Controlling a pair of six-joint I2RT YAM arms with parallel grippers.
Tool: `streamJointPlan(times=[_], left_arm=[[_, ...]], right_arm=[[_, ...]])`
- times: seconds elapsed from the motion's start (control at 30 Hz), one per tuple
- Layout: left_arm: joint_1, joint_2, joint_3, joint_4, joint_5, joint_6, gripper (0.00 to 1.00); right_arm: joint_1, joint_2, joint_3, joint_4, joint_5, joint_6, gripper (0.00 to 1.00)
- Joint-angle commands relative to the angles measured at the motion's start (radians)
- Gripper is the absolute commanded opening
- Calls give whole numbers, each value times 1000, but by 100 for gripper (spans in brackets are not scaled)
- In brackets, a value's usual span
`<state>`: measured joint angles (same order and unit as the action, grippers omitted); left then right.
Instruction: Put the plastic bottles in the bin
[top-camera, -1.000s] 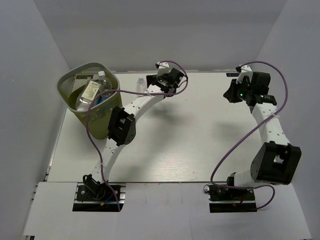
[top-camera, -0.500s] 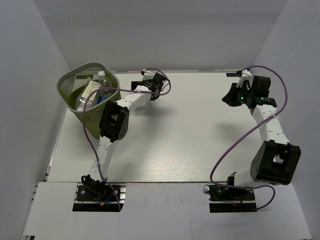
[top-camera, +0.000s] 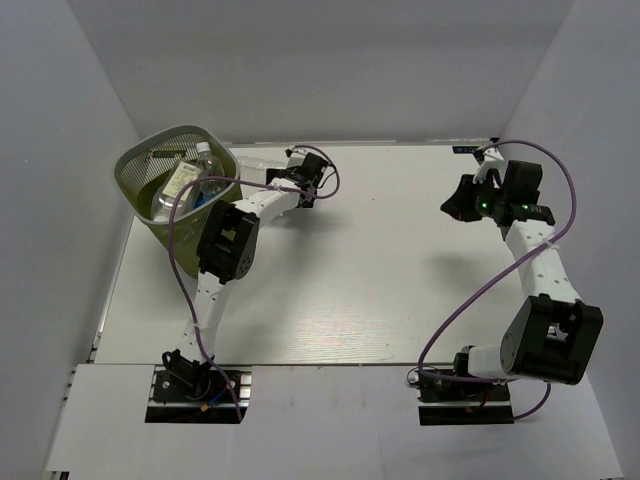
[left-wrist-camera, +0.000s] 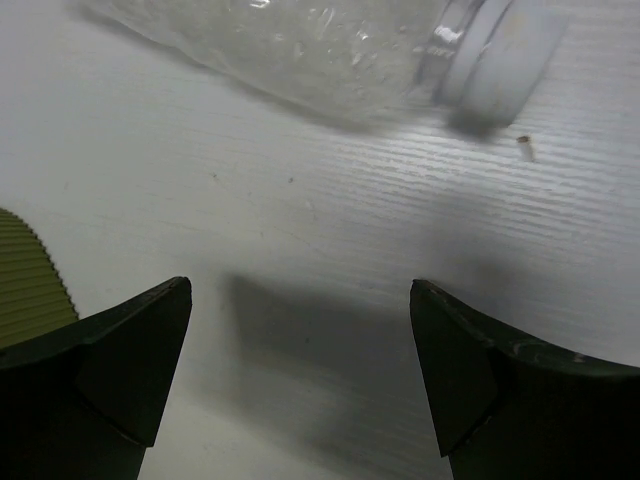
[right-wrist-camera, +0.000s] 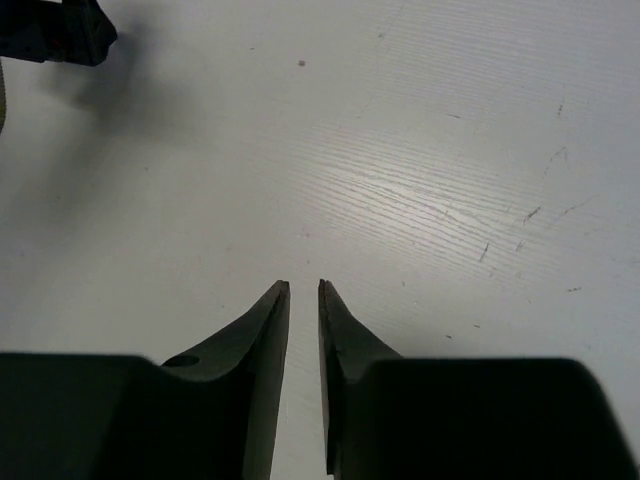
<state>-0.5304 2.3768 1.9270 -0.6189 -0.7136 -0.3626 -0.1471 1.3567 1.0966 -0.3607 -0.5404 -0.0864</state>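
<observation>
you're in a robotics lab cell, not a lived-in room. plain white panels (top-camera: 320, 70) close off the space ahead of and to both sides of your left gripper (left-wrist-camera: 300, 287). under it lies a pale wood-grain table (left-wrist-camera: 330, 230), scuffed. behind it, the arms (top-camera: 228, 245) bolt to metal base plates (top-camera: 195, 393), and purple cables (top-camera: 468, 296) loop loose along them. flat, even light falls on everything.

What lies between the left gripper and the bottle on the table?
Only bare tabletop, seen in the left wrist view. The open left gripper faces the clear bottle; a tiny speck lies beside its white cap.
</observation>
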Motion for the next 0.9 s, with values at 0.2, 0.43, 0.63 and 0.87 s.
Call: streamJointPlan(times=[0.2, 0.43, 0.63, 0.87], left_arm=[[12, -74, 228, -122, 144, -311, 100], [12, -88, 303, -47, 189, -371, 100], [12, -50, 340, -91, 115, -371, 100], [55, -41, 329, -99, 63, -338, 100]], right_arm=[[3, 24, -9, 23, -205, -115, 45], [6, 47, -10, 26, -219, -110, 45], [3, 38, -37, 42, -219, -105, 45], [3, 38, -49, 49, -214, -101, 45]])
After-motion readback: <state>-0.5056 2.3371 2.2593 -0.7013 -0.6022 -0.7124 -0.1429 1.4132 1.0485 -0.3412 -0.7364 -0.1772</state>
